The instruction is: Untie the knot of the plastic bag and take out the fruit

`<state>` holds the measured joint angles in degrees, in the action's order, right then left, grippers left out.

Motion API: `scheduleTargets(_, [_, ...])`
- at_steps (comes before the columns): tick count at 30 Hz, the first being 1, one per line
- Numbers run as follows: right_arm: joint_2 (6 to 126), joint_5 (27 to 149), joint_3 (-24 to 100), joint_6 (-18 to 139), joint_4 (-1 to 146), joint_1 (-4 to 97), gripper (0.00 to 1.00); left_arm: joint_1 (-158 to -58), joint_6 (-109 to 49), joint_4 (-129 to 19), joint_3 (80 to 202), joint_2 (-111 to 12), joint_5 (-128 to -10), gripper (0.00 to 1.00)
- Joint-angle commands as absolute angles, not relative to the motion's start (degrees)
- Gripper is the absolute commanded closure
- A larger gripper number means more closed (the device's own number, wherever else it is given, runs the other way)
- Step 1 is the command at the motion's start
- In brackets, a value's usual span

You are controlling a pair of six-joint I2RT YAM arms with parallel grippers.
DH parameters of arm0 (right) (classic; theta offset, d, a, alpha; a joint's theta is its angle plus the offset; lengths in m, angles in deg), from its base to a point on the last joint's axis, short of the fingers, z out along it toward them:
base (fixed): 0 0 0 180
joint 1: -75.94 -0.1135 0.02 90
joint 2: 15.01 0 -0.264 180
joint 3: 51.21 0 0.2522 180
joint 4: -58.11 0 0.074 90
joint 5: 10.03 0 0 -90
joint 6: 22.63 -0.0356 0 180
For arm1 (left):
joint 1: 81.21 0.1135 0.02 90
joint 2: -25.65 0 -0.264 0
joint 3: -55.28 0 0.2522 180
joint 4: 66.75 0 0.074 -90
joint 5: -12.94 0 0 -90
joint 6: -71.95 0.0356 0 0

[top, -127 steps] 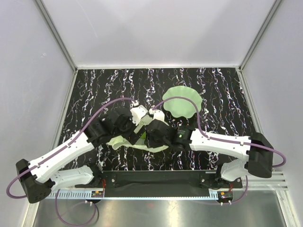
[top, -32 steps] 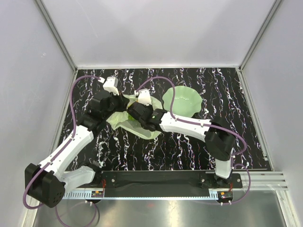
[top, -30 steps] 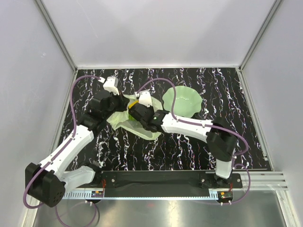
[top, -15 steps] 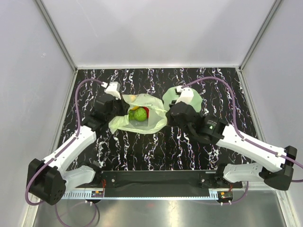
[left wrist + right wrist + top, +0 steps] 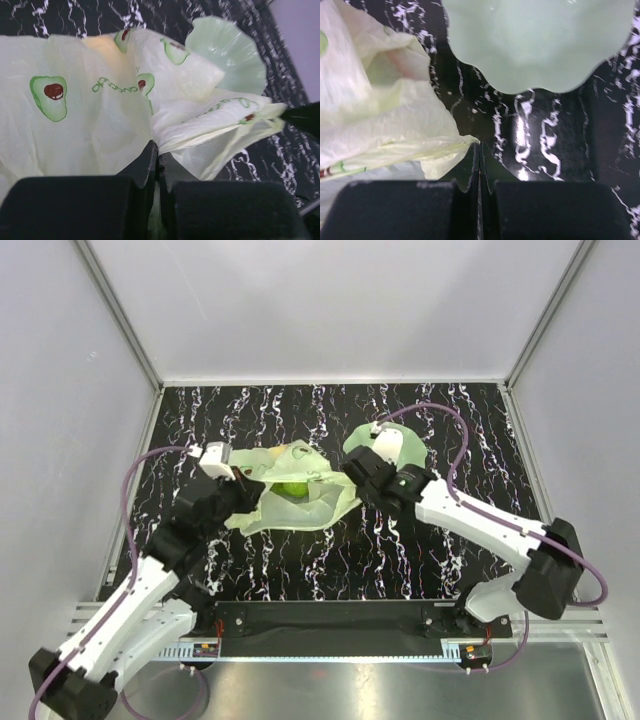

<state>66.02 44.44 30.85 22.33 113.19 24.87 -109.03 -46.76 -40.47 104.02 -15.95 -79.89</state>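
Crinkly translucent plastic bag, smooth wavy-edged pale-green dish

The crinkled bag veils most of the fruit; in the right wrist view the dish runs off the top edge, the bag off the left.

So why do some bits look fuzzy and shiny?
Left wrist view: the left gripper is too close, so it blurs; the plastic bag looks sharp. Right wrist view: light glares white off the table, and the right gripper blurs too. Top view: evenly lit.
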Motion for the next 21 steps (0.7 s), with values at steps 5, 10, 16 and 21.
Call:
scheduleTargets(5, [76.7,44.1,43.3,33.3,108.9,30.8,1.00,-108.0,-49.3,-27.2,106.4,-2.7,-90.6,1.00])
scheduleTargets(10, [87.7,46.7,55.6,38.4,108.8,34.3,1.00,-108.0,-51.6,-22.8,107.4,1.2,-91.0,1.00])
scheduleTargets(16, [98.4,48.2,71.4,42.7,111.9,37.4,1.00,-108.1,-53.5,-24.0,106.7,1.8,-92.1,1.00])
scheduleTargets(21, [90.9,51.3,68.5,43.4,111.7,37.5,0.83,-108.1,-52.1,-29.9,106.7,-4.6,-88.3,1.00])
